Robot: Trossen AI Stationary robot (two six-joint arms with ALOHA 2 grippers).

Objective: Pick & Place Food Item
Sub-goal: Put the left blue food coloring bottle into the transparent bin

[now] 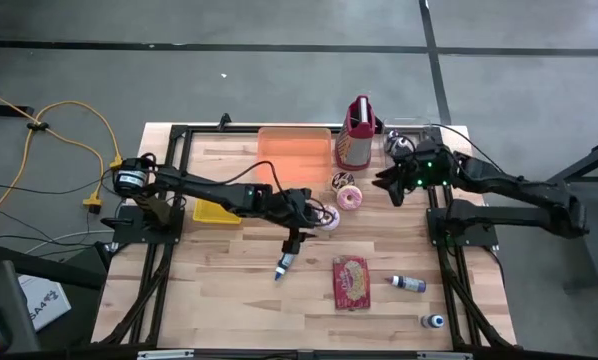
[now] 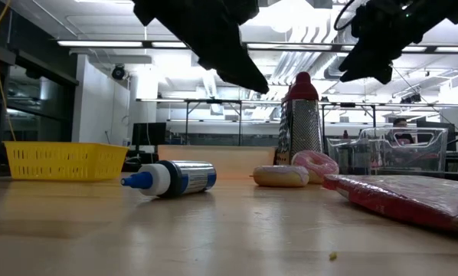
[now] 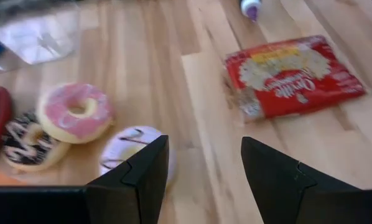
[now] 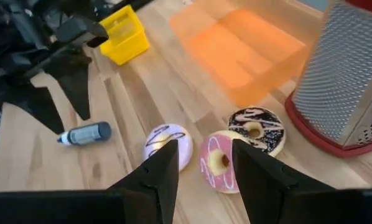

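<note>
High view: three donuts lie near the grater (image 1: 355, 133).
Left gripper (image 1: 309, 213): fingers spread, empty, above the white donut (image 1: 327, 219).
Right gripper (image 1: 390, 182): fingers parted, empty, near the pink donut (image 1: 350, 198).

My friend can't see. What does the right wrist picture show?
Three donuts lie on a wooden table: a white donut, a pink donut and a chocolate donut. Around them stand a metal grater, an orange tray and a yellow basket.
</note>
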